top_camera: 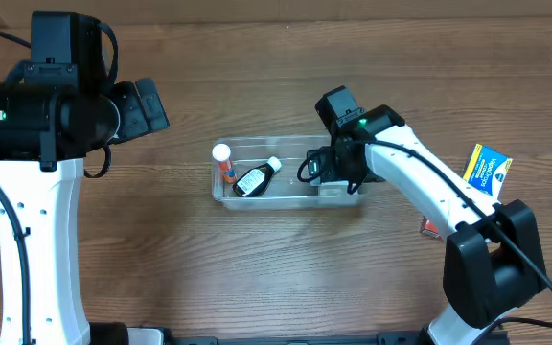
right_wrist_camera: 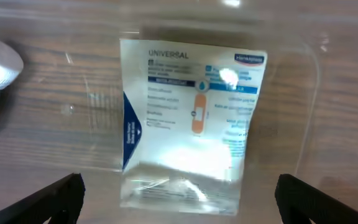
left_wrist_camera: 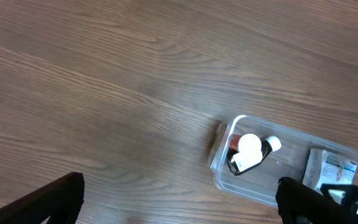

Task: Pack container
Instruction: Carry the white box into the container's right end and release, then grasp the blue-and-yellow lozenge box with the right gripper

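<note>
Wood table (top_camera: 257, 278); container (top_camera: 278, 203) with bottles (top_camera: 254, 179), box (right_wrist_camera: 191, 124).

Even bright light, glare on plaster box (right_wrist_camera: 191, 124), wrist views seemingly soft

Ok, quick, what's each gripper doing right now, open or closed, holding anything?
Left gripper: open, holding nothing.
Right gripper: open, above the plaster box lying in the container, fingers clear of its sides.
</note>
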Motion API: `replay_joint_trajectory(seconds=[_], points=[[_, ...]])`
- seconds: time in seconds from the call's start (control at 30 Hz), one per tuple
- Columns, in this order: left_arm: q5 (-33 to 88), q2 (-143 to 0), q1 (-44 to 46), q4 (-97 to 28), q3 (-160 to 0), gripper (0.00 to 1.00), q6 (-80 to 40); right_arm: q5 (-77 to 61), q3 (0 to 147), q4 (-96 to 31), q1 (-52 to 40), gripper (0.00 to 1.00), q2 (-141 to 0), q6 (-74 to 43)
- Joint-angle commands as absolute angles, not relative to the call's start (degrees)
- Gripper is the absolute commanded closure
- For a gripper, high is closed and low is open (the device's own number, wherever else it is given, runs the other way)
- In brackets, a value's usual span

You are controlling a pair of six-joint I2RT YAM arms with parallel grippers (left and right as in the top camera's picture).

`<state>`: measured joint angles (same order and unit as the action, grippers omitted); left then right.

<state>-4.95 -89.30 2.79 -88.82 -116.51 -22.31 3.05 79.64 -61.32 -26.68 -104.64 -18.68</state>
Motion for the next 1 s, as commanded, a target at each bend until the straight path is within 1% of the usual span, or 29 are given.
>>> replay_joint_trajectory(seconds=[0.0,0.07,0.1,0.17,0.2,0.23,0.27,0.3,0.37,0.4,0.5,0.7,0.9,0.97], points=[[-4.95,-89.71,2.55,-89.38,-116.36,0.00,-21.78,9.93,88.55,-65.69,-26.44,0.00,-98.32,-19.66],[-4.91,-89.71,2.55,-89.56,-116.36,0.00,-21.37,15.07,95.11,-67.75,-24.47,0.00,-92.71,-21.10],[-4.93,-89.71,2.55,-89.56,-116.36,0.00,-21.37,16.69,98.50,-68.40,-21.61,0.00,-89.58,-21.30],[-4.93,-89.71,2.55,-89.56,-116.36,0.00,-21.37,16.91,100.79,-68.45,-12.75,0.00,-85.82,-21.28],[-4.93,-89.71,2.55,-89.56,-116.36,0.00,-21.28,16.40,100.79,-69.38,-6.46,0.00,-85.30,-21.26],[-4.91,-89.71,2.55,-89.56,-116.36,0.00,-21.19,15.42,100.44,-70.54,-0.91,0.00,-85.65,-21.26],[-4.93,-89.71,2.55,-89.54,-116.33,0.00,-21.19,13.80,98.91,-71.57,6.98,0.00,-86.94,-21.23],[-4.93,-89.71,2.55,-89.47,-116.36,0.00,-21.19,13.06,97.36,-71.77,11.84,0.00,-88.29,-21.26],[-4.91,-89.71,2.55,-89.49,-116.36,0.00,-21.21,9.08,93.93,-70.63,18.59,0.00,-91.66,-19.77],[-4.91,-89.71,2.55,-89.52,-116.36,0.00,-21.21,5.85,91.46,-68.86,21.32,0.00,-94.87,-16.53],[-4.86,-89.71,2.55,-89.54,-116.36,0.00,-21.23,5.89,87.77,-65.23,22.76,0.00,-103.59,-14.72],[-4.86,-89.71,2.55,-89.54,-116.36,0.00,-21.26,4.08,87.33,-61.10,22.83,0.00,-117.84,-11.92],[-4.84,-89.71,2.55,-89.62,-116.36,0.00,-21.26,-0.14,87.15,-60.69,22.92,0.01,-123.52,-10.63],[-4.84,-89.71,2.55,-89.78,-116.36,0.00,-21.23,-0.21,87.15,-61.14,22.90,0.13,-123.50,-10.63]])
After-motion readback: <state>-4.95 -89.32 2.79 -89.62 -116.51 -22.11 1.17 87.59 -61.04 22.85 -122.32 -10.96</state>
